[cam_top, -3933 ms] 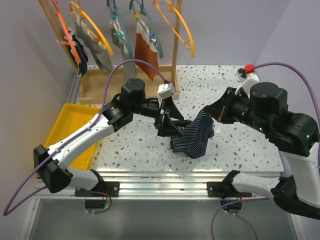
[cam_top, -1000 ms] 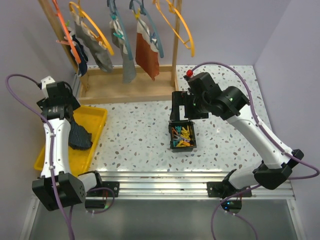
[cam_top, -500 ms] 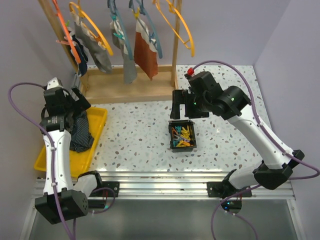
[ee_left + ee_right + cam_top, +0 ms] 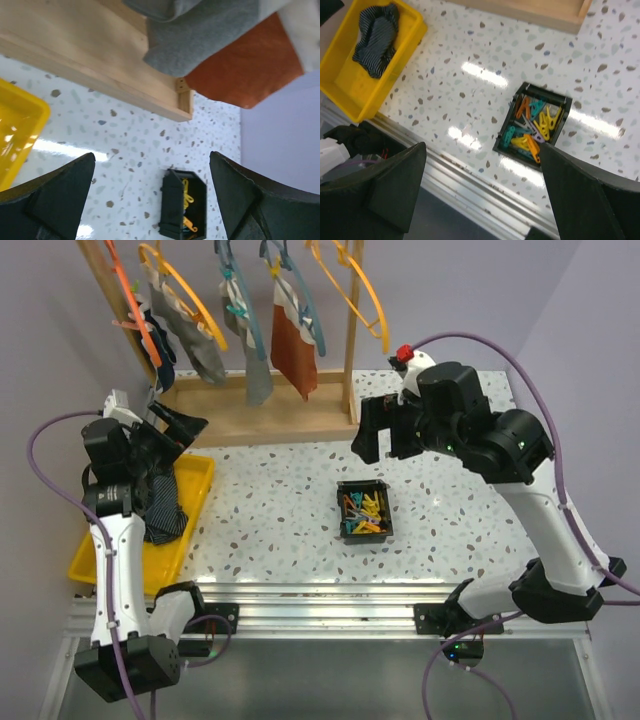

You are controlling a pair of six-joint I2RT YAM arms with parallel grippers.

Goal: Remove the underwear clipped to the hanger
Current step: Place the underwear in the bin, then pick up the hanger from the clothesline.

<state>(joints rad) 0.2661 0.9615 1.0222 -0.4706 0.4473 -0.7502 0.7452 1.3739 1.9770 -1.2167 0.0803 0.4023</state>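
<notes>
Overhead, left gripper (image 4: pixel 180 423): we see it hovering over the far end of the yellow tray (image 4: pixel 88 558). Its fingers are spread wide with nothing in them, and it is aimed at the wooden rack (image 4: pixel 262 422).
Overhead, right gripper (image 4: pixel 385 440): the jaws are wide and empty, above the table between the rack's post and the clip box (image 4: pixel 364 512).
Overhead, underwear: a striped navy brief (image 4: pixel 162 512) lies in the tray. A grey brief (image 4: pixel 258 378) and a rust-brown brief (image 4: pixel 295 358) hang clipped on the rack, with more pieces to their left.
Overhead, step in hand: we judge it to be the reach for the next hanging piece, with the task partway done.
Left wrist, fingers (image 4: pixel 55 195): they are far apart with the clip box on the table between them.
Left wrist, targets: the grey brief (image 4: pixel 215 35) and rust-brown brief (image 4: pixel 250 75) hang just above the rack's base (image 4: pixel 100 65), close ahead.
Left wrist, method: we would pinch the cloth low on the hem, clear of the wood, and pull only once the clip lets go. Otherwise the hanger may swing or slip off.
Right wrist, fingers (image 4: pixel 395 185): they are wide and empty, looking down on the clip box (image 4: pixel 532 125) and the tray (image 4: pixel 340 95) holding the striped navy brief (image 4: pixel 375 37).
Right wrist, method: we would turn it up toward the clip, squeeze it open squarely, and take it to the box.
</notes>
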